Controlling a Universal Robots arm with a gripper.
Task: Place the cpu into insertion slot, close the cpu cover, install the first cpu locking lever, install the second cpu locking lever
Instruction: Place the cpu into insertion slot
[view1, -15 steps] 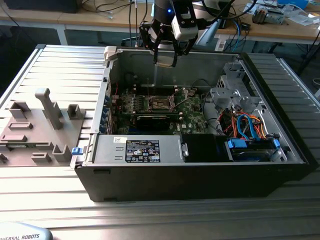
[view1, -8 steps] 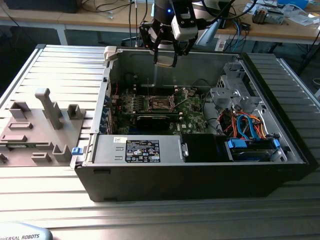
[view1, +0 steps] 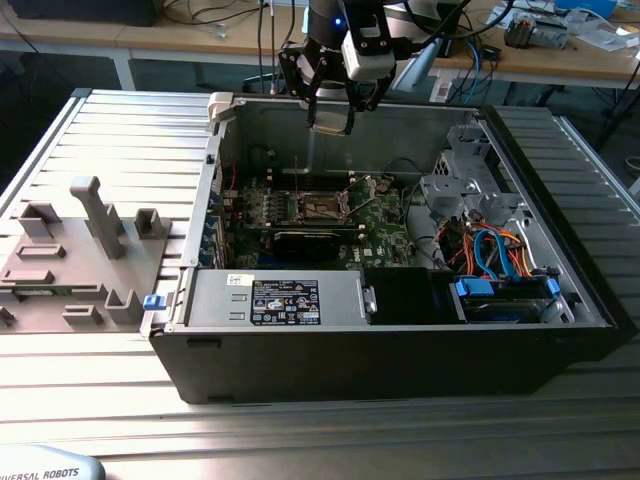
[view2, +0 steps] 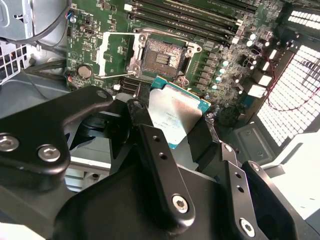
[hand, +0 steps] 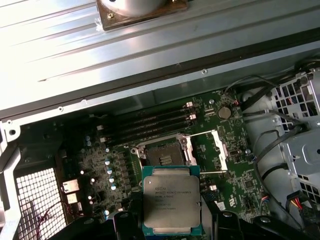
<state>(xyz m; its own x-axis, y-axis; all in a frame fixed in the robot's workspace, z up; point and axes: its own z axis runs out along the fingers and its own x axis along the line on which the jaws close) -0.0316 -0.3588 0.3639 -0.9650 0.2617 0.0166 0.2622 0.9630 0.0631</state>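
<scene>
Second wrist view has the gripper (view2: 174, 119) clamped on the cpu (view2: 176, 111), a black finger (view2: 150, 145) against each of two opposite edges and the metal top facing the camera. First wrist view gives the same hold, the cpu (hand: 171, 200) lying level between the fingers (hand: 125, 222).

From the exterior view the gripper (view1: 330, 108) hangs at about the height of the case (view1: 300, 370) rim, well above the motherboard (view1: 385, 228). The slot (hand: 162, 155) lies bare and dark, apart from the cpu, with open air between them. Its cover (hand: 211, 152) is swung open just beside it, and a thin lever (hand: 220, 172) juts out past the cover. Memory slots (hand: 145, 122) run along another side of the slot. The drive cage (view1: 460, 185) stands well apart at the exterior view's right.
</scene>
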